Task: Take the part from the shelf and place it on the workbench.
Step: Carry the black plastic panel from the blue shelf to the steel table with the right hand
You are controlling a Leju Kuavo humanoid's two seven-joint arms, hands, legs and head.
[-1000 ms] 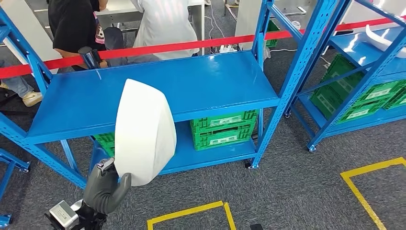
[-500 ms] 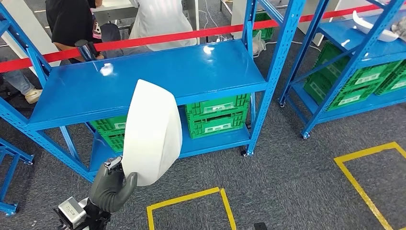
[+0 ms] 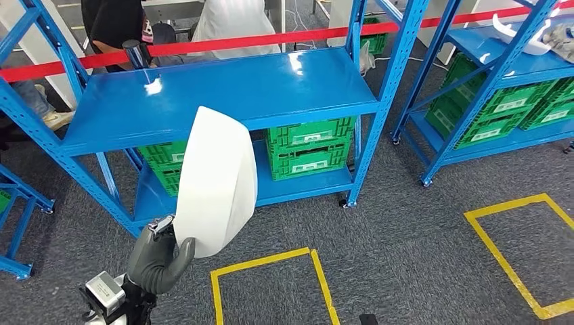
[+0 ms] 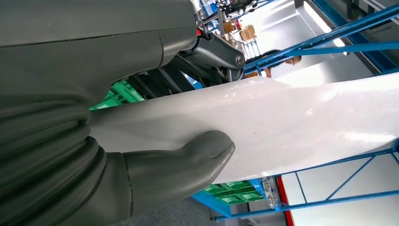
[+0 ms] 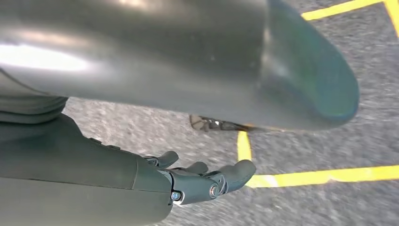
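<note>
A large white curved panel, the part (image 3: 215, 179), stands upright in front of the blue shelf (image 3: 223, 95). My left hand (image 3: 157, 258) grips its lower edge at the bottom left of the head view. Up close, the left wrist view has the thumb (image 4: 179, 165) pressed on the part (image 4: 291, 122), with the left hand (image 4: 94, 155) wrapped around its edge. My right hand (image 5: 197, 179) hangs over the grey carpet, fingers apart and holding nothing.
Green crates (image 3: 311, 152) sit on the shelf's lower level. A second blue rack (image 3: 501, 68) with green crates and a white part stands at the right. A red barrier tape (image 3: 237, 42) runs behind, with people beyond it. Yellow floor squares (image 3: 271, 291) mark the carpet.
The whole view has shifted: the shelf sits farther off and higher in the picture as the camera moves back. The part stays in my left hand, its top tilted a little more to the right.
</note>
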